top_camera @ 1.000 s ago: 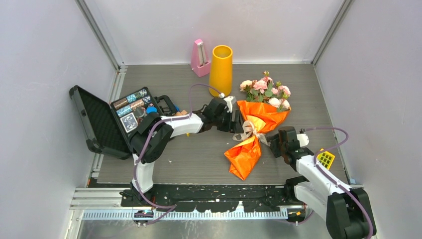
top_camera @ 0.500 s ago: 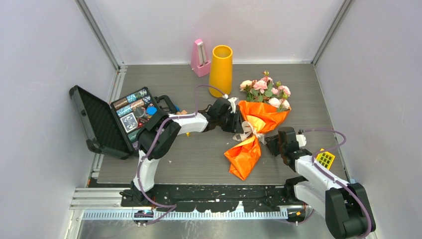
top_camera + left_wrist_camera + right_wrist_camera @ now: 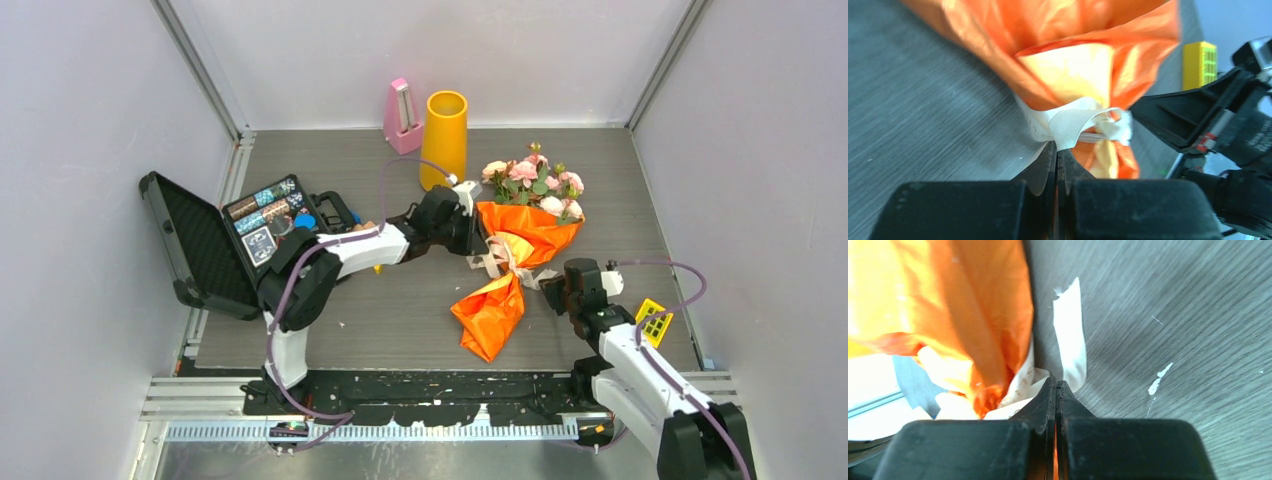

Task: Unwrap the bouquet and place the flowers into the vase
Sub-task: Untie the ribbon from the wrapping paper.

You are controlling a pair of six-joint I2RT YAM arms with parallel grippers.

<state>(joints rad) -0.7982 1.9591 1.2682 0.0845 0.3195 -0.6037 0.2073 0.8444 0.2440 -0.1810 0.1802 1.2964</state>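
Left hand: fingers pressed together, their tips pinching a loop of the ribbon. Right hand: fingers likewise pressed together, nipping a ribbon tail from the opposite side. Bouquet: lay on the desk, centre right of the top view, between both hands, its orange paper tied at the waist. Flowers: pink heads pointed toward the upper right. Vase: stood upright at upper centre, apart from the bouquet, with a pink metronome just beside it at left. Open black case: far left.
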